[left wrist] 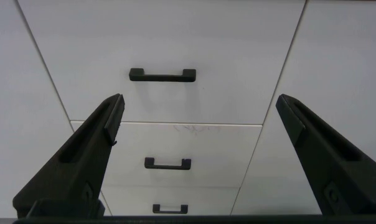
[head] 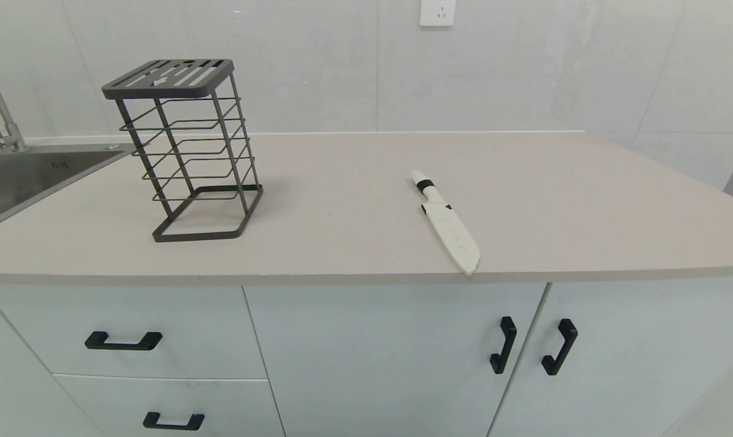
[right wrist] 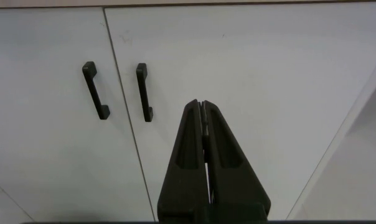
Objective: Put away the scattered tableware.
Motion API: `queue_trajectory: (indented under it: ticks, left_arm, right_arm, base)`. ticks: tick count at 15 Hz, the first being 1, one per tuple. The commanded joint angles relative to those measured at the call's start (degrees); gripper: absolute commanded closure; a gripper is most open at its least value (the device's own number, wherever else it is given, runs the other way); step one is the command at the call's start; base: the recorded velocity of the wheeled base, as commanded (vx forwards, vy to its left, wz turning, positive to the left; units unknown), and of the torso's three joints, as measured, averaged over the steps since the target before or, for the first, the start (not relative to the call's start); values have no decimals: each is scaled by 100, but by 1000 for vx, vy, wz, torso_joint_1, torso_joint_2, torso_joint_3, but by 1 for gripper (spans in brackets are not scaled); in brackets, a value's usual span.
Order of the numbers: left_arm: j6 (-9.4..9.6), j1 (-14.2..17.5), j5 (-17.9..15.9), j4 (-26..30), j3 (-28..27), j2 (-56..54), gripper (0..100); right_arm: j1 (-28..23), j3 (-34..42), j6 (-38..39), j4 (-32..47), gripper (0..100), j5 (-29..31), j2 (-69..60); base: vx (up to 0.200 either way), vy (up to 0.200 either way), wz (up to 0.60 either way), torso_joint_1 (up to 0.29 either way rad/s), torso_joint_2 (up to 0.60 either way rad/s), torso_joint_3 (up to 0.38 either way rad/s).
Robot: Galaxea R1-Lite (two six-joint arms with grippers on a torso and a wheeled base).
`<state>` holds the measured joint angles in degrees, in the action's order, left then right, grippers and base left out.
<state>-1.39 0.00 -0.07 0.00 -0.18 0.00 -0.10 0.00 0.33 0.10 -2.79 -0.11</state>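
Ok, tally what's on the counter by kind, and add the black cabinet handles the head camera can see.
Knife: 1
Wire rack: 1
Black drawer handles: 2
Black door handles: 2
Total: 6

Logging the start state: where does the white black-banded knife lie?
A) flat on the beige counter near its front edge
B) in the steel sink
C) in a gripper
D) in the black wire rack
A: the white black-banded knife lies flat on the beige counter, tip at its front edge.
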Motion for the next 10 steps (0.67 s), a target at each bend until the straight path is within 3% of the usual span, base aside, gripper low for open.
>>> queue_trajectory:
  ticks: [1, 9, 10]
  left_arm:
    - [-2, 0, -1, 0, 1, 0, 0]
    - [-2, 0, -1, 0, 1, 0, 0]
    - [16, 0, -1, 0, 1, 0, 0]
  right_arm:
    - [1, 0, 2, -1, 100, -2, 11]
    - [1, 0, -7, -1, 100, -2, 11]
    - [1, 0, -7, -1, 100, -2, 11]
  base:
    - [0, 0, 0, 0, 0, 0]
    - [0, 0, 0, 0, 0, 0]
    - [200, 0, 0, 2, 7, 2]
